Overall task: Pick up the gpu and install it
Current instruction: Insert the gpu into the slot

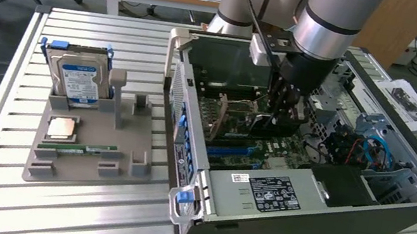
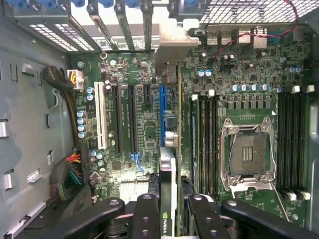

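An open dark grey computer case lies on a slatted metal bench, and the robot arm's black gripper reaches into it over the green motherboard. Its jaws are closed narrowly on the gpu, a thin dark circuit card with a tan-silver metal end bracket, seen edge-on. The pick-up looks done; the card runs lengthwise just beside a long blue expansion slot, and whether it is seated cannot be told.

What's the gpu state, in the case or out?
In: the gripper holds the gpu edge-on over the motherboard inside the case. Seated or not, cannot tell.
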Controlling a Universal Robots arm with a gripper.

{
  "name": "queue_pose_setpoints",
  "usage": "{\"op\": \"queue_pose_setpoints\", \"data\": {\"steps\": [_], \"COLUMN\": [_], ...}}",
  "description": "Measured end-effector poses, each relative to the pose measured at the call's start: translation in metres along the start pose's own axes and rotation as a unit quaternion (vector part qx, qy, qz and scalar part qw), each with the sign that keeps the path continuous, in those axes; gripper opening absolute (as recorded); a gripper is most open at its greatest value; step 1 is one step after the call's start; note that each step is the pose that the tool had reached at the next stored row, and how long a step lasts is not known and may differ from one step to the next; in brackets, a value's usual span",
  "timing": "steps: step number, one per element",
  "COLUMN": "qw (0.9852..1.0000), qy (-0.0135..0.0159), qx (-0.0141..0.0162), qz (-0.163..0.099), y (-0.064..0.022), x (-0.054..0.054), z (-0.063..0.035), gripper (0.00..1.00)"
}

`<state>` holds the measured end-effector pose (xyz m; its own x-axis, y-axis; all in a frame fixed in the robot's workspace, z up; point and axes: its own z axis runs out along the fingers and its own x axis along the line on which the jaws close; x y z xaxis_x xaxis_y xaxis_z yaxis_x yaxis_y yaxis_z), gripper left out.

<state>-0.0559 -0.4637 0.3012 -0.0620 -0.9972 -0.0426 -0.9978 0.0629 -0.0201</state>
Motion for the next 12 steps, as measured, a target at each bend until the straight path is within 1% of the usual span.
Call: {"op": "queue_pose_setpoints", "data": {"steps": [3, 12], "qw": [1.0, 1.0], "qy": [-0.0001, -0.0001], "qx": [0.0, 0.0001], "qz": [0.0, 0.0], "y": [0.0002, 0.0044], "x": [0.0, 0.0003], "z": [0.0001, 0.0016], "gripper": [0.27, 0.27]}}
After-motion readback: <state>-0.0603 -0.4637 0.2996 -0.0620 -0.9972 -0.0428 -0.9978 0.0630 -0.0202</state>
